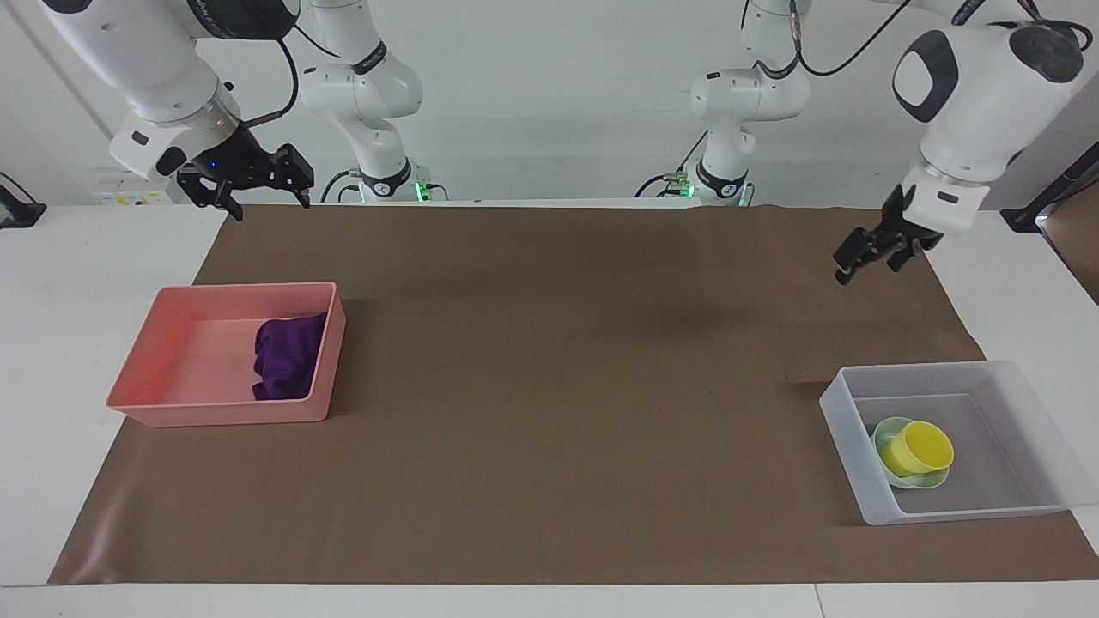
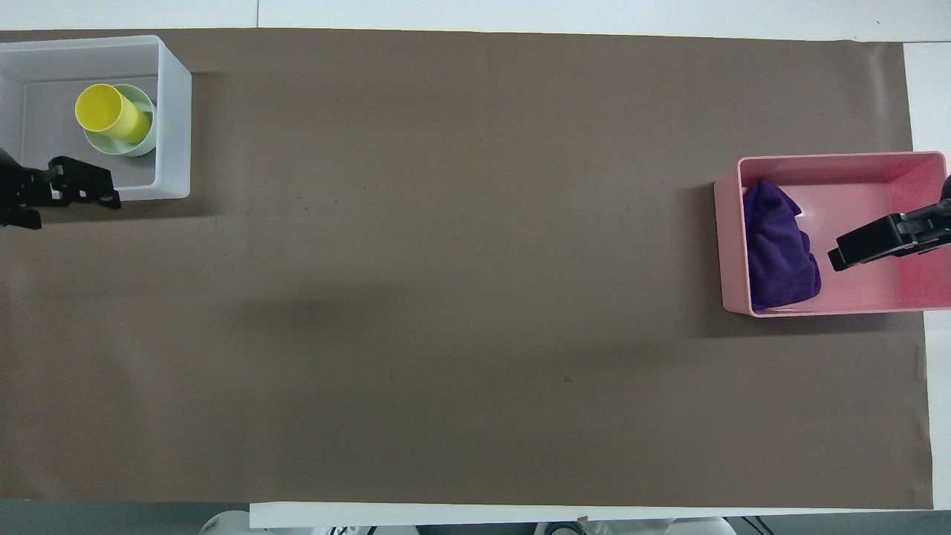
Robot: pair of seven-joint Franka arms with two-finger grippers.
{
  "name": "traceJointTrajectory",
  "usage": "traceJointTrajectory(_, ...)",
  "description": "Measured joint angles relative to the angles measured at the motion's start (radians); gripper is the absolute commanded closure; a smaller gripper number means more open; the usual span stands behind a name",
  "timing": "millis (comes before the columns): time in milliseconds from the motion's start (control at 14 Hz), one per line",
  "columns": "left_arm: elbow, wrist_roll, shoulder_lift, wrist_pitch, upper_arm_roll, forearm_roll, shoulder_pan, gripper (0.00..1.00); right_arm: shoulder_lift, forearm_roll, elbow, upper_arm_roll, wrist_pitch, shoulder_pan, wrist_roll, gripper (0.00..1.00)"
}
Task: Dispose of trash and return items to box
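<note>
The yellow cup (image 1: pixel 919 448) sits tilted in the mint-green bowl (image 1: pixel 932 477) inside the translucent tub (image 1: pixel 846 421) at the left arm's end of the table. All three show in the overhead view: the cup (image 2: pixel 108 113), the bowl (image 2: pixel 145 137) and the tub (image 2: pixel 174 119). My left gripper (image 1: pixel 865 268) is open, empty and raised high, over the mat by the tub's rim (image 2: pixel 104 197). The purple cloth (image 1: pixel 288 356) lies in the pink tray (image 1: pixel 172 343), against its inner wall (image 2: pixel 780 253). My right gripper (image 1: pixel 268 204) is open, empty and held high over the pink tray (image 2: pixel 836 260).
A brown mat (image 1: pixel 549 386) covers most of the table between the pink tray (image 2: pixel 854 160) and the tub. Bare white tabletop (image 1: pixel 86 257) borders the mat at both ends.
</note>
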Motion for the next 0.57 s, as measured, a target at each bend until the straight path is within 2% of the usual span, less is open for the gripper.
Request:
traceJointTrajectory(143, 0.008, 0.097, -0.036, -0.062, 0.002, 0.001, -0.002, 0.00, 0.000, 0.000, 0.000, 0.000, 0.000, -0.001, 0.000, 0.00)
traceJointTrajectory(286, 0.036, 0.135, -0.037, -0.071, 0.008, 0.001, 0.000, 0.00, 0.000, 0.000, -0.001, -0.001, 0.000, -0.001, 0.000, 0.00)
traceJointTrajectory(571, 0.147, 0.151, 0.013, -0.083, 0.012, 0.003, 0.005, 0.00, 0.000, 0.000, -0.002, -0.001, 0.000, -0.001, 0.000, 0.00)
